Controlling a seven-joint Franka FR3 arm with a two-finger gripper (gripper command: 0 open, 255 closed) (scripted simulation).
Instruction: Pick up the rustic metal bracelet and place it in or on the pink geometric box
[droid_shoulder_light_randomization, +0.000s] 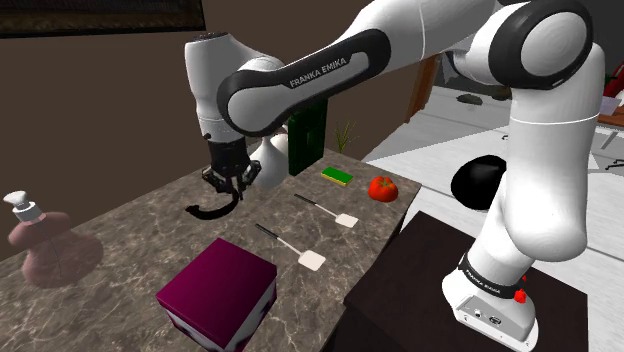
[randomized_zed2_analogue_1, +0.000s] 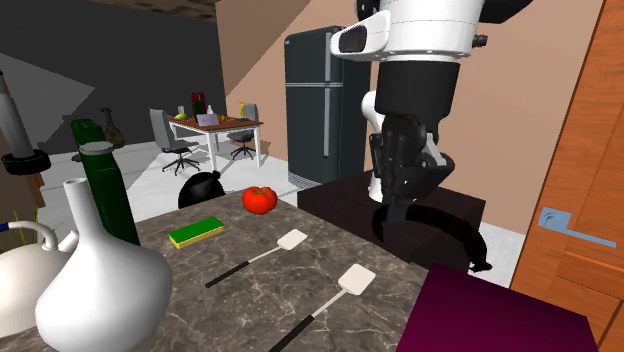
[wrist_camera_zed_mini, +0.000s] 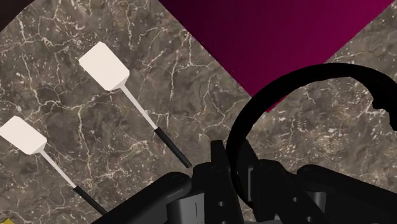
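hand: black, two fingers closed on the rim of the bracelet. bracelet: dark open ring, hanging from the fingers, lifted off the desk, just past one corner of the box and not touching it. box: magenta top, standing on the desk. desk: brown-grey marble. white spatula and second spatula: flat, side by side, near the box.

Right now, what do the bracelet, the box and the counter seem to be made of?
The bracelet: plain matte black, no metallic shine, so material is unclear. The box: smooth, dark pink, slightly glossy top; perhaps plastic or painted card. The counter: stone, likely marble, by its white veins on brown-grey.
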